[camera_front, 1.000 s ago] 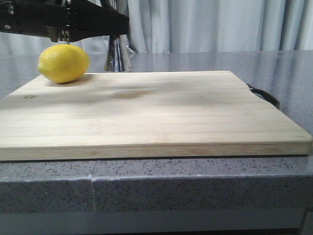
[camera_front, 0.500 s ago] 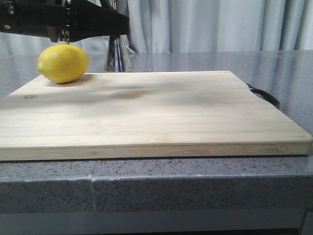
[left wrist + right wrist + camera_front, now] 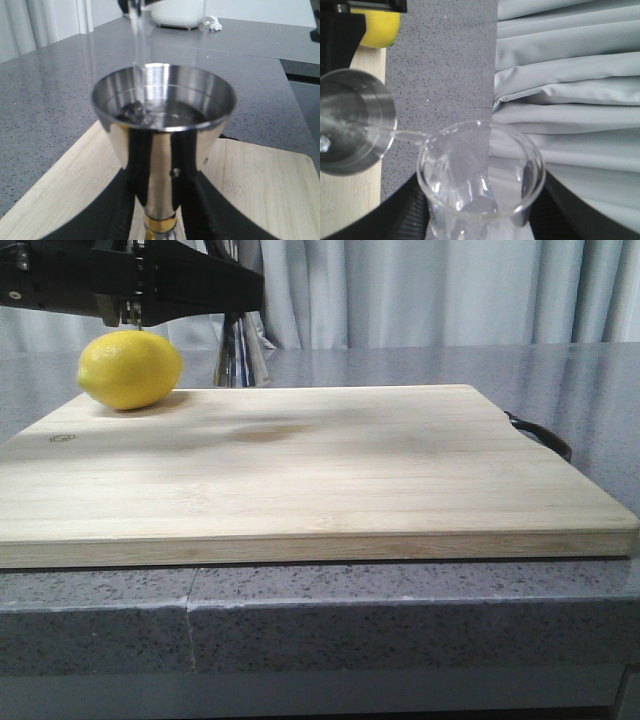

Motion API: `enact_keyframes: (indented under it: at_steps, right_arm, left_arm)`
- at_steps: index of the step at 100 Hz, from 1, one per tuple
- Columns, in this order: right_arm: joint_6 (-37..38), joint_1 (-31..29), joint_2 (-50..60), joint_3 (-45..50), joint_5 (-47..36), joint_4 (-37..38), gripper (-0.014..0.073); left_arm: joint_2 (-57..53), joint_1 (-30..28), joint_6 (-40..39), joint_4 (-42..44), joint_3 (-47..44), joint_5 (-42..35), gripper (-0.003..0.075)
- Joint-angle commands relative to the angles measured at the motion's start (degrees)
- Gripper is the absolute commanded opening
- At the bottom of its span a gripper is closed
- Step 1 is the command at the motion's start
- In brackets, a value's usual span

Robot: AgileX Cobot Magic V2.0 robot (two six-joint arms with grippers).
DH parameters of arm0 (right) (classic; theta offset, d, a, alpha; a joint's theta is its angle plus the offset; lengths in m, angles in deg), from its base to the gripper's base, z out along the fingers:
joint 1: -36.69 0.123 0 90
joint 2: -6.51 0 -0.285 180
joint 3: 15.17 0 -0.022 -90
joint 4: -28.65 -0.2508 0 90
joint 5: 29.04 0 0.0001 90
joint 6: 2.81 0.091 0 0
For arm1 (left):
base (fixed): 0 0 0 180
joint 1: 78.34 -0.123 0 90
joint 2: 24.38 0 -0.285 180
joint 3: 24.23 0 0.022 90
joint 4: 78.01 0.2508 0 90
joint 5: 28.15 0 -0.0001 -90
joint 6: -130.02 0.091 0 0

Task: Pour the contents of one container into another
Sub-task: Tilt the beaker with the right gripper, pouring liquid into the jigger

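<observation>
In the left wrist view the shiny steel jigger stands upright, gold waist low down, with my left gripper shut on its stem. Clear liquid lies in its upper cup, and a thin stream falls into it from above. The right wrist view has my right gripper shut on the clear glass beaker, which is tilted so that liquid runs from its pour lip into the jigger. From the front, the jigger's lower cone shows under the black left gripper, and a bit of its upper cone above it; the beaker is hidden.
A yellow lemon lies at the far left corner of a large wooden cutting board on the grey stone counter. A black handle sticks out at the board's right side. Grey curtains hang behind.
</observation>
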Motion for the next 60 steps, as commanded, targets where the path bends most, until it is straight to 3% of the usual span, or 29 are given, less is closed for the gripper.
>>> enact_keyframes:
  at_steps: [1, 32, 60]
  right_arm:
    - [-0.9, 0.1, 2.5, -2.0, -3.7, 2.5, 0.0328]
    - [0.1, 0.1, 2.5, -2.0, -4.1, 1.7, 0.0328]
    - [16.2, -0.2, 3.2, -2.0, -3.9, 0.3, 0.0328]
  left_arm:
    - [-2.6, 0.4, -0.1, -4.3, 1.7, 6.5, 0.0188]
    - [-2.6, 0.4, -0.1, -4.3, 1.7, 6.5, 0.0188]
    - [-2.6, 0.4, -0.1, -4.3, 1.7, 6.5, 0.0188]
